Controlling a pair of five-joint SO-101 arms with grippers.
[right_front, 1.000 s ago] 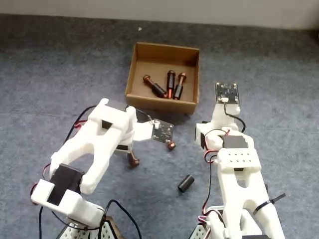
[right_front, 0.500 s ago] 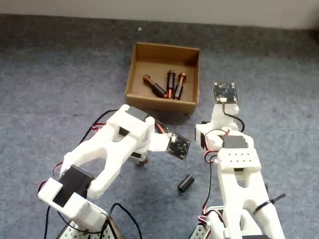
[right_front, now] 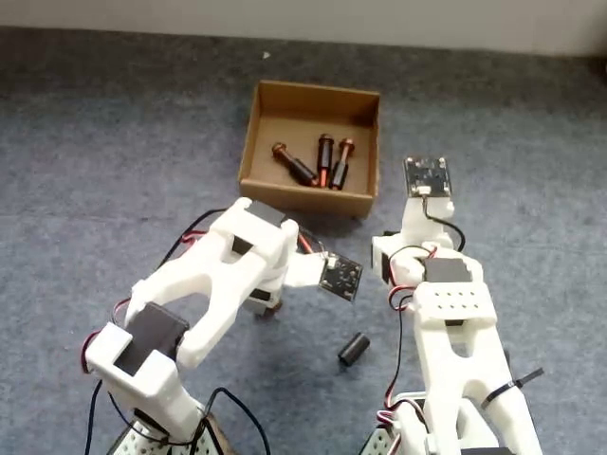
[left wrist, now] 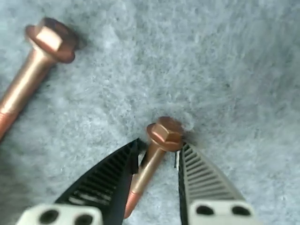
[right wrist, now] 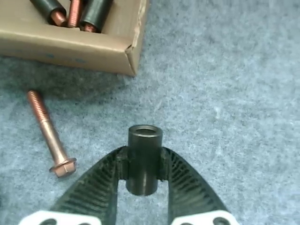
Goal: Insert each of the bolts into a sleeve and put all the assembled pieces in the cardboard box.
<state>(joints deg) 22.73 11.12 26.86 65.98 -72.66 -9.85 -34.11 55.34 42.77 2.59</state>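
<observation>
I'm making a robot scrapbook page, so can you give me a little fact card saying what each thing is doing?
Left claw: open around a copper hex-head bolt
Right claw: shut on a black cylinder sleeve, open end showing
Lying on the grey carpet: second copper bolt, second black sleeve
Brown cardboard box: three bolts already inside sleeves
Left to do: join two bolt-and-sleeve pairs, then box them
</observation>
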